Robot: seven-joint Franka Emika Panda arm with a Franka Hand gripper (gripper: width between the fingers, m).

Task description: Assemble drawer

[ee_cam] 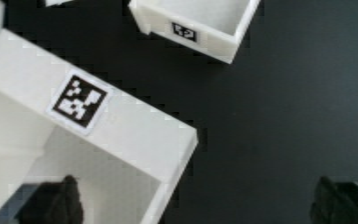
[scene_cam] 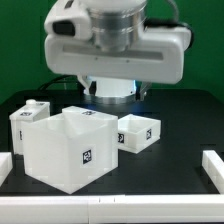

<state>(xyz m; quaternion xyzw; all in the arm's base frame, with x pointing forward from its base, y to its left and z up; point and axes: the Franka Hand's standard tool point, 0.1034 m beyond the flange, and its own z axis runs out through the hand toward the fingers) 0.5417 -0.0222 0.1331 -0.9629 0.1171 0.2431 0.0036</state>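
Arm's white wrist housing [scene_cam: 115,40] filled the top of the frame, hanging over the black table [scene_cam: 175,165], with the blue-lit robot base behind it. The fingers could be made out in the wrist view. Casing [scene_cam: 60,150] sat front and centre, open top up, one corner towards the camera, and a tag [scene_cam: 87,156] on the face towards the exterior view's right. Drawer [scene_cam: 140,131] lay behind it on that same side, open side up and lower than the casing — touching or not, unclear. Small block [scene_cam: 30,115] stood behind the casing towards the exterior view's left. White rails [scene_cam: 212,170] edged the table at both sides — green backdrop [scene_cam: 20,50] behind.
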